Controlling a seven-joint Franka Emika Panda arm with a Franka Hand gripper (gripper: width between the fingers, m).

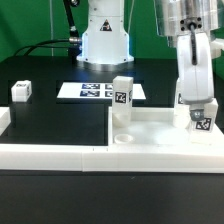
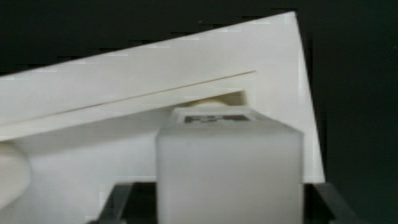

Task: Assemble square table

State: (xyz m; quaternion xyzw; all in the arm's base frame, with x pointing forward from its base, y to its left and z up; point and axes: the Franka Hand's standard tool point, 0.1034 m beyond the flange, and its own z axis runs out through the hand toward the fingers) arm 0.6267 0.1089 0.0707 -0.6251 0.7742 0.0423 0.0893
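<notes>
The white square tabletop (image 1: 155, 128) lies at the exterior view's right, rim up, and fills much of the wrist view (image 2: 143, 85). One tagged white leg (image 1: 122, 95) stands upright at the tabletop's far left corner. My gripper (image 1: 200, 114) reaches down over the tabletop's right corner and is shut on a second leg (image 1: 203, 122), its tag facing the camera. In the wrist view this leg (image 2: 222, 160) sits between the dark fingers (image 2: 125, 202), above a round corner socket (image 2: 217, 100). A third leg (image 1: 21, 91) lies on the black table at the left.
The marker board (image 1: 95, 91) lies flat behind the tabletop, in front of the robot base (image 1: 104, 40). A long low white border wall (image 1: 50, 157) runs along the front, with a short piece (image 1: 5, 122) at the left.
</notes>
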